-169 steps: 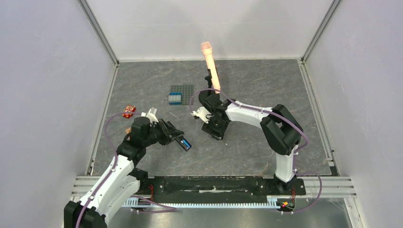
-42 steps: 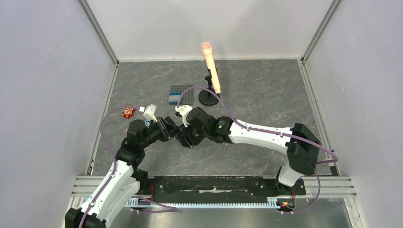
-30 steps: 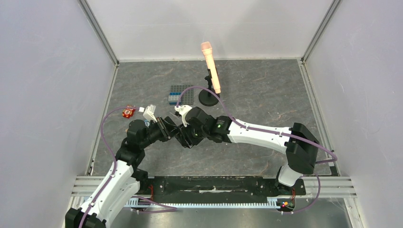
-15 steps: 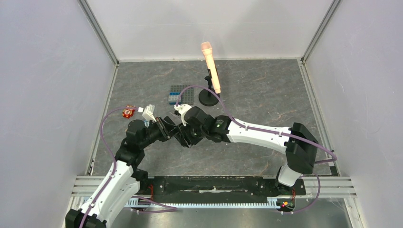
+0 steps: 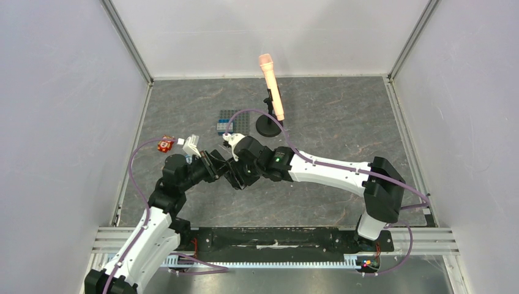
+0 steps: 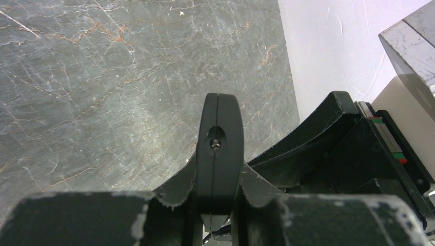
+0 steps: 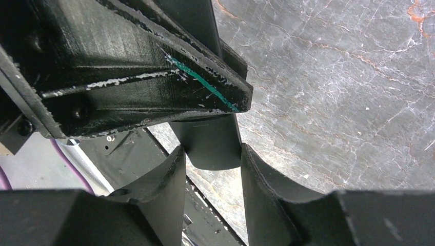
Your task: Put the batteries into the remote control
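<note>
The remote control is a slim black bar seen end-on in the left wrist view. My left gripper is shut on it. In the top view my left gripper and right gripper meet left of centre, and the remote is mostly hidden between them. In the right wrist view the remote's rounded end sits between my right gripper's fingers, which touch both its sides. The left gripper's body fills the upper left there. No batteries are in view.
A peach microphone leans on a black stand at the back. A grey stud plate with a blue brick lies left of the stand. A small red object lies at the left.
My right gripper has moved from beside the microphone stand over to the left gripper and the remote. In the last second both grippers have stayed almost still.
</note>
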Controlling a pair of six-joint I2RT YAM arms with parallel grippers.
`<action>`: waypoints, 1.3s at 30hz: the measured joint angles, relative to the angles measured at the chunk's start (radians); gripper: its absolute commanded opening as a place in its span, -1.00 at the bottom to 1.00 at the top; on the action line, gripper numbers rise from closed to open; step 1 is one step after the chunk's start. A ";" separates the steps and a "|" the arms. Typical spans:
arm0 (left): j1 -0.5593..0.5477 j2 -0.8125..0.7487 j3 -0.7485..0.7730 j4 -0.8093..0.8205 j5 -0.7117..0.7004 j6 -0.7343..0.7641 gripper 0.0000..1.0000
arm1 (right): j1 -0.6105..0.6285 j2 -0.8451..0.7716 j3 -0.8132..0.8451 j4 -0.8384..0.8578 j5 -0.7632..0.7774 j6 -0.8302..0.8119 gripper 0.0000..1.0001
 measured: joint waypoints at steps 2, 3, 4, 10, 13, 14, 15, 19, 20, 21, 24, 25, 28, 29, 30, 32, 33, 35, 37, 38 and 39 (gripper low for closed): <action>0.001 0.000 0.000 0.000 0.000 0.000 -0.96 | 0.000 0.001 0.001 0.000 0.000 0.008 -0.25; 0.001 0.000 0.000 0.000 0.000 0.000 -0.96 | -0.001 0.001 0.001 0.000 0.000 0.011 -0.25; 0.001 0.000 0.000 0.000 0.000 0.000 -0.96 | -0.001 0.001 0.001 0.000 0.000 0.014 -0.25; 0.003 -0.013 -0.014 0.005 0.001 -0.002 -0.96 | -0.003 0.002 0.002 0.004 -0.002 0.028 -0.25; 0.003 -0.023 -0.021 0.008 0.000 -0.003 -0.96 | -0.005 0.002 0.002 0.005 -0.005 0.035 -0.25; 0.003 -0.025 -0.022 0.010 0.000 -0.003 -0.96 | -0.005 0.002 0.002 0.005 -0.006 0.036 -0.24; 0.003 -0.026 -0.023 0.010 0.000 -0.003 -0.96 | -0.005 0.002 0.002 0.005 -0.008 0.037 -0.24; 0.003 -0.027 -0.024 0.010 0.000 -0.004 -0.96 | -0.007 0.002 0.002 0.005 -0.011 0.040 -0.21; 0.004 -0.027 -0.024 0.011 0.000 -0.004 -0.96 | -0.007 0.002 0.002 0.005 -0.012 0.040 -0.19; 0.004 -0.027 -0.024 0.010 0.000 -0.004 -0.96 | -0.007 0.002 0.002 0.005 -0.013 0.040 -0.16; 0.004 -0.027 -0.020 0.002 -0.005 -0.004 -0.96 | -0.008 0.002 0.002 0.007 -0.016 0.043 -0.01; 0.004 -0.027 -0.014 -0.009 -0.010 -0.004 -0.96 | -0.010 0.002 0.002 0.010 -0.017 0.044 0.07; -0.002 -0.019 0.015 -0.052 -0.004 -0.008 -0.96 | -0.013 0.001 0.002 0.060 -0.016 0.050 0.26; -0.006 -0.013 0.029 -0.063 -0.004 -0.008 -0.96 | -0.016 -0.003 -0.001 0.074 -0.015 0.045 0.33; -0.008 -0.007 0.042 -0.074 -0.003 -0.008 -0.96 | -0.018 -0.013 -0.010 0.086 -0.011 0.046 0.37; -0.010 0.008 0.069 -0.099 0.001 -0.007 -0.96 | -0.024 -0.052 -0.059 0.116 -0.004 0.040 0.43; -0.012 0.014 0.078 -0.105 0.003 -0.007 -0.96 | -0.027 -0.083 -0.074 0.117 -0.002 0.042 0.46; -0.013 0.022 0.089 -0.116 0.008 -0.007 -0.96 | -0.029 -0.145 -0.120 0.130 0.000 0.035 0.52; -0.013 0.024 0.093 -0.127 0.013 -0.006 -0.96 | -0.032 -0.216 -0.163 0.134 -0.005 0.034 0.55; -0.013 0.024 0.094 -0.131 0.016 -0.006 -0.96 | -0.033 -0.248 -0.180 0.136 -0.009 0.032 0.57; -0.013 0.024 0.095 -0.137 0.020 -0.006 -0.96 | -0.033 -0.288 -0.202 0.142 -0.013 0.032 0.59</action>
